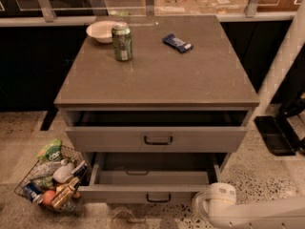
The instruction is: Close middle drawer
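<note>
The grey cabinet has two drawers open. The upper drawer, with the taller front panel, is open a little. Below it the middle drawer is pulled out further. It shows a plain grey inner floor, a low front panel and a small black loop handle. My gripper is at the end of the white arm at the bottom right. It is right beside the right end of the middle drawer's front panel.
On the cabinet top stand a white bowl, a green can and a blue snack bar. A wire basket of snacks and bottles sits on the floor at the left. A white post and a black base stand at the right.
</note>
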You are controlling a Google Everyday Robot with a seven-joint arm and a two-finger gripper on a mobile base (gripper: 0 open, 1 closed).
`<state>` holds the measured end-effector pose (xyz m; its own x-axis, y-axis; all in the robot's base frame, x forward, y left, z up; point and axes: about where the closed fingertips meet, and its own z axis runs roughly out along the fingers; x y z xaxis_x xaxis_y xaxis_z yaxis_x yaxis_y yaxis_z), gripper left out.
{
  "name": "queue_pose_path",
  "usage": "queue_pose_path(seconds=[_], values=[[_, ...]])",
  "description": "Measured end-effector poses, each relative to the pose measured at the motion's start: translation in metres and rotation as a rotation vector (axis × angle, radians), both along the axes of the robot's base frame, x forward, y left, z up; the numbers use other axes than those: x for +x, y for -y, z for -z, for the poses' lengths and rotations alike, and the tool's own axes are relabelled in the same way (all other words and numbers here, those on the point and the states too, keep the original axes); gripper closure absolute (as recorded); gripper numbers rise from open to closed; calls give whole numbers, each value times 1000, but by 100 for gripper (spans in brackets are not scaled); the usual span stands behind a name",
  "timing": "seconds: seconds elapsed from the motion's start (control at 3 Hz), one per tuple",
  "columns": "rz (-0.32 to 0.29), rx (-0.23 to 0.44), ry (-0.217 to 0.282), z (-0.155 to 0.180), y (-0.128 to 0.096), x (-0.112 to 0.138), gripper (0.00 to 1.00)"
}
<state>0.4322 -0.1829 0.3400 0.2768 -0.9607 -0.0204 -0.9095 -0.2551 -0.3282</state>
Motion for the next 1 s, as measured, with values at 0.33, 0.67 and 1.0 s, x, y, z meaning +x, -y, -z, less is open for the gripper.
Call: queue_pose_path(seconds=[0.33, 0.67, 1.0], values=[[-8, 7, 8, 3, -1, 4, 100], [-21, 25, 43, 7, 2, 35, 100], [-61, 55, 96, 16, 3, 86, 100]])
